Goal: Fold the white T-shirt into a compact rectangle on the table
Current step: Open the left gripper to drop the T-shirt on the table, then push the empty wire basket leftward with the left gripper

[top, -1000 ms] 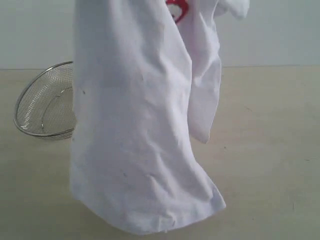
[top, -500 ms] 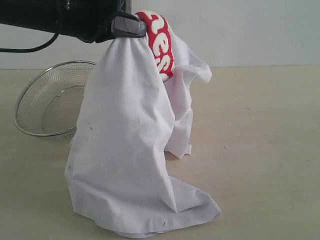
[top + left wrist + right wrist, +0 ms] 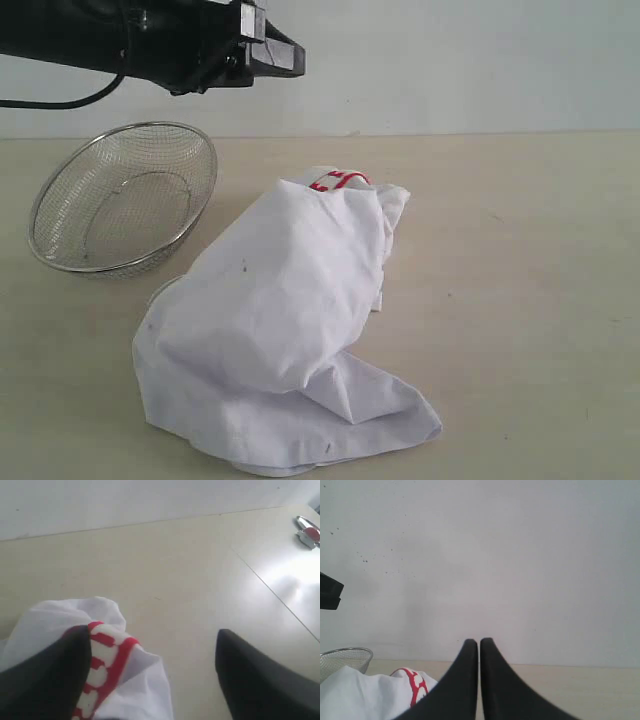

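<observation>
white T-shirt crumpled on table, beneath left gripper

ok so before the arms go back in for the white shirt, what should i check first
1. Left gripper free of cloth: ok, jaws open, above the white T-shirt.
2. Right gripper empty: ok, jaws shut on nothing.
3. Shirt wholly on the table: ok.
4. Shirt spread flat for folding: not ok, a crumpled heap, red band barely showing at its top.
5. Sleeves and hem findable: cannot tell, hidden in the folds.
6. Wire mesh bowl clear of the shirt: cannot tell, the cloth's edge lies close beside it.
</observation>
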